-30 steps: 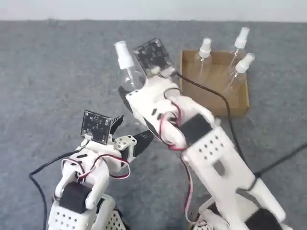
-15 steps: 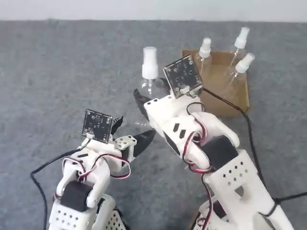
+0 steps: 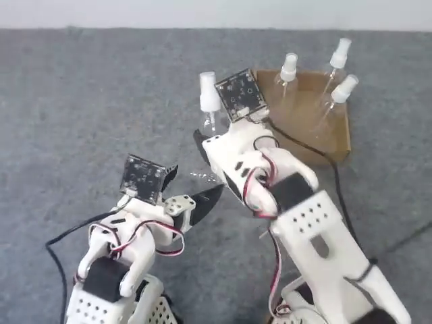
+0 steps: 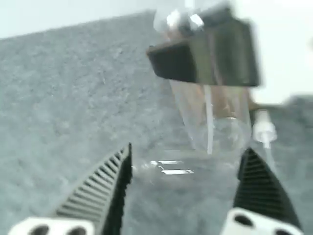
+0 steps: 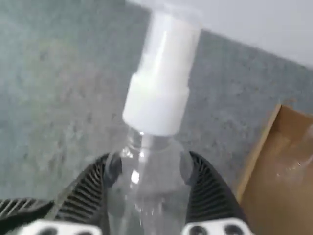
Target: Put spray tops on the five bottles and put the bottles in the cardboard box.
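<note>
A clear bottle (image 3: 210, 120) with a white spray top (image 3: 207, 90) stands upright off the table, my right gripper (image 3: 206, 140) shut on its body just left of the cardboard box (image 3: 337, 145). In the right wrist view the bottle (image 5: 146, 171) sits in my right gripper (image 5: 149, 161), the ribbed fingers (image 5: 83, 196) at both sides under the spray top (image 5: 159, 93). Three capped bottles (image 3: 289, 67) stand in the box. My left gripper (image 3: 189, 187) holds another clear bottle between its wide-apart fingers, nearer the front; in its wrist view my left gripper (image 4: 188, 152) faces the bottle in my right gripper.
Grey carpet-like table surface (image 3: 81, 101) spreads wide to the left. The box's near wall (image 5: 283, 166) is close beside the bottle in my right gripper. Black cables (image 3: 317, 152) trail from both arms across the front of the box and the table.
My right arm has swung right with the bottle, from a tilt to upright, ending close to the box's left edge. My left gripper has shifted slightly right and still holds its bottle.
</note>
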Controlling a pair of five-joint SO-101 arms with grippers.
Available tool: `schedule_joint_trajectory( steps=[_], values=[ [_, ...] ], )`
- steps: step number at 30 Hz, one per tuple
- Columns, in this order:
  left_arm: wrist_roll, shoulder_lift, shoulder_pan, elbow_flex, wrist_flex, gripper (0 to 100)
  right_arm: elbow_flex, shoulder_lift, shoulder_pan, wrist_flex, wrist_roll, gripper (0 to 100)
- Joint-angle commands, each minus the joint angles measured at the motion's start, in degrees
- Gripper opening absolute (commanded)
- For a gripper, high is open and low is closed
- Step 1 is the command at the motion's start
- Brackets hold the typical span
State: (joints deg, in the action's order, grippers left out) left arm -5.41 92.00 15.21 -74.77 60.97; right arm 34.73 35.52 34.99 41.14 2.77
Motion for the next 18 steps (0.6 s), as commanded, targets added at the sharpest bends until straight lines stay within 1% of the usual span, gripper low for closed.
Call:
schedule_joint_trajectory(
  steps=[1, 4, 7, 10, 18],
  values=[
    [1.58, 1.05, 0.44, 3.12, 0.35, 32, -0.88, -3.38, 0.48, -4.88, -0.79, 0.6],
    [1.58, 1.05, -0.18, 2.51, -1.23, 32, -0.88, -3.47, 2.86, -4.53, -0.88, 0.6],
    [1.49, 0.88, -3.25, 0.92, -4.04, 32, -0.88, -1.01, 4.79, -1.89, -1.14, 0.6],
    [1.67, 0.97, -4.75, -0.13, -4.84, 32, -0.88, 3.12, 4.62, 1.45, -1.14, 0.6],
    [1.67, 0.97, -4.66, -0.22, -4.75, 32, -0.88, 9.54, 4.53, 7.34, -1.23, 0.6]
  ],
)
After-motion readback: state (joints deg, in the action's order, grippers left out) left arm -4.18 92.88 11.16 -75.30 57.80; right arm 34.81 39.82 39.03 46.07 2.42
